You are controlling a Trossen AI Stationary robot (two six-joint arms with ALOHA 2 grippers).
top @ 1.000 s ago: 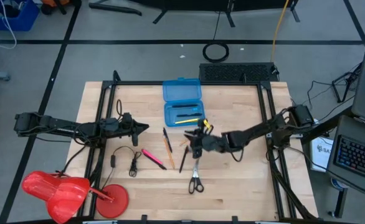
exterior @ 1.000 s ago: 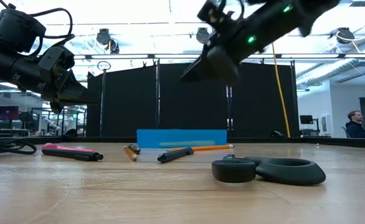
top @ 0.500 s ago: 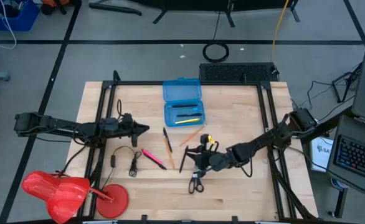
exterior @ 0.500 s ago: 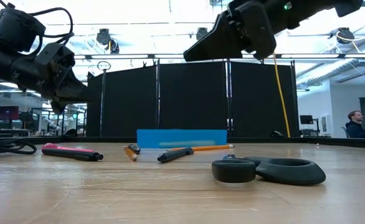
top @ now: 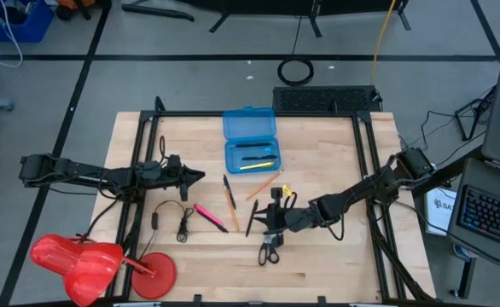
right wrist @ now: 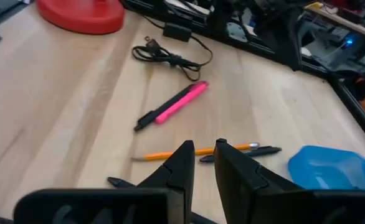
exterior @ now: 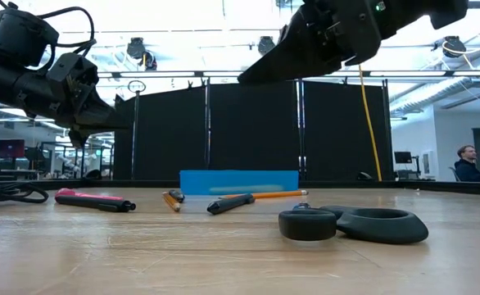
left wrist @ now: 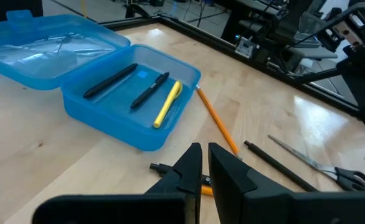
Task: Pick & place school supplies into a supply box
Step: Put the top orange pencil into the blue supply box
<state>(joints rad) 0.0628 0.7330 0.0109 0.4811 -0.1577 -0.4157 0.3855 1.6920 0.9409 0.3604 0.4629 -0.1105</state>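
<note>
Pale wood table (top: 335,264) w/ black frame on a grey floor; black screens (exterior: 224,131) stand behind, a person (exterior: 468,164) sits far off, no readable labels. Box (top: 252,155) lies open at the table's back w/ 2 black pens and a yellow one inside; pink pen (top: 207,215), pencils (top: 230,198) and scissors (top: 269,249) are loose mid-table. Right claw (top: 273,217), nearly clenched and empty, hovers by the scissors, having swung over from near the box a sec ago; left claw (top: 197,176) clenched, parked left, unmoved.

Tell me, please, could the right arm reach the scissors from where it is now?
Probably yes: the right gripper hovers just above the scissors, with bare table between and nothing lying over them.
</note>
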